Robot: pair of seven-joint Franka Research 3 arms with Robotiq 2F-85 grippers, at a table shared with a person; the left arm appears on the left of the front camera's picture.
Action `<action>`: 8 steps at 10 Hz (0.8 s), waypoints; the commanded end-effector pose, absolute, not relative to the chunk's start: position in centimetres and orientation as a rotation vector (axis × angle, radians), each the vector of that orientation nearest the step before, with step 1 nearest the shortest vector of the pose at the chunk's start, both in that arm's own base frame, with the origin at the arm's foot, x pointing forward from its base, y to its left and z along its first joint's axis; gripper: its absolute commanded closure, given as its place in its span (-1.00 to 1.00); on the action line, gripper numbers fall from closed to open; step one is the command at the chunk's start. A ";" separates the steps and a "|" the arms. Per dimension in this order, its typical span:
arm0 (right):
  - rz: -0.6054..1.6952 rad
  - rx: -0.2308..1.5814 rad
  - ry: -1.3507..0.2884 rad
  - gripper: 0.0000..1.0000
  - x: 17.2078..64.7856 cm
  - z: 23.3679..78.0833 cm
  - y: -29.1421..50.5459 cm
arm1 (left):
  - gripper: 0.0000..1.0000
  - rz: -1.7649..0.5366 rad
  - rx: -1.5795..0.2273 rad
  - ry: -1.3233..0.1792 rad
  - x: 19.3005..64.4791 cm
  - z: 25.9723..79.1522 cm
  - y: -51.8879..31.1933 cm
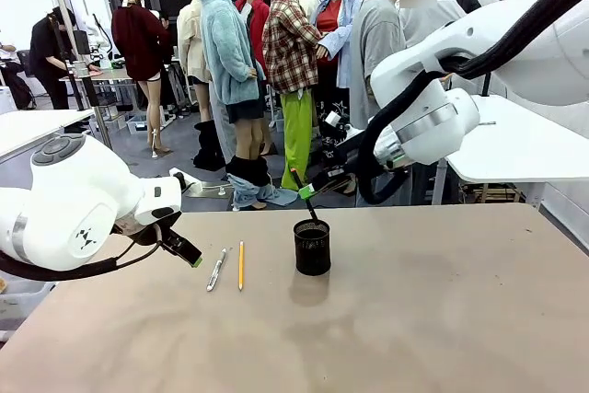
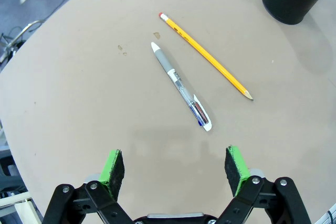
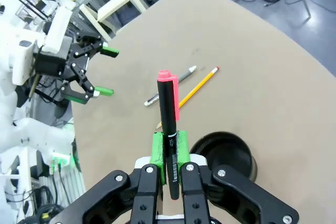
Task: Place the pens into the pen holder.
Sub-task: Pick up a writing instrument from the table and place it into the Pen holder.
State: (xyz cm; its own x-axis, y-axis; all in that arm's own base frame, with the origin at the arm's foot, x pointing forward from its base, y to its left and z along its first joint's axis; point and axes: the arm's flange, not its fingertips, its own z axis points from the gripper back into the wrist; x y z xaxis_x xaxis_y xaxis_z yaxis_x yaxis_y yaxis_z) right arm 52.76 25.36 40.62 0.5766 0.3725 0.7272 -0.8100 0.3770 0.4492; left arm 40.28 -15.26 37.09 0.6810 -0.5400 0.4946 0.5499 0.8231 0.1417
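The bench (image 1: 442,319) is a plain, dull tan with no pattern. The pen holder (image 1: 312,247) is black all over, its wall a fine mesh. At its nine o'clock the pencil (image 1: 241,265) is yellow with a pink eraser and a dark point. The white pen (image 1: 216,270), at the pencil's nine o'clock, has a grey grip and a clear barrel showing red and blue inside. The dark pen (image 3: 168,124) is black with a pinkish-red cap and clip. The left fingers (image 2: 113,167) and right fingers (image 3: 156,148) are black with bright green pads. The left arm (image 1: 64,209) and right arm (image 1: 433,117) are white.
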 end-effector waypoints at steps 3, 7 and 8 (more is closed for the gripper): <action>0.809 0.889 -0.667 1.00 54.6 37.5 26.0 | -1.00 -0.608 -0.021 -0.550 40.3 37.1 -15.1; 0.877 0.966 -0.653 1.00 55.1 35.0 26.0 | -1.00 -0.608 -0.021 -0.550 40.3 37.1 -15.1; 0.890 0.960 -0.662 1.00 55.0 34.6 25.9 | -1.00 -0.608 -0.021 -0.550 40.3 37.1 -15.1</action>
